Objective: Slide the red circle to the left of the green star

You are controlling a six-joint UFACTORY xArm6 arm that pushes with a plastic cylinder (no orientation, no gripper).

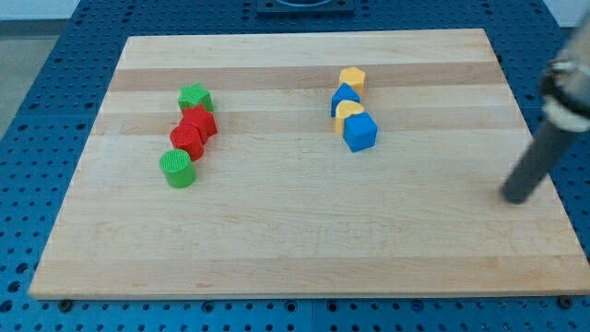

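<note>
The red circle [187,140] lies on the board at the view's left, in a slanted row of blocks. The green star [194,96] is at the top of that row. A red star [199,121] lies between them, touching both. A green circle [177,170] sits just below the red circle. My tip [513,196] is far off at the view's right, near the board's right edge, apart from all blocks.
A second cluster stands right of centre: a yellow hexagon [352,77], a blue block [345,97], a yellow block [349,112] and a blue cube [360,132], touching in a column. The wooden board [304,240] rests on a blue perforated table.
</note>
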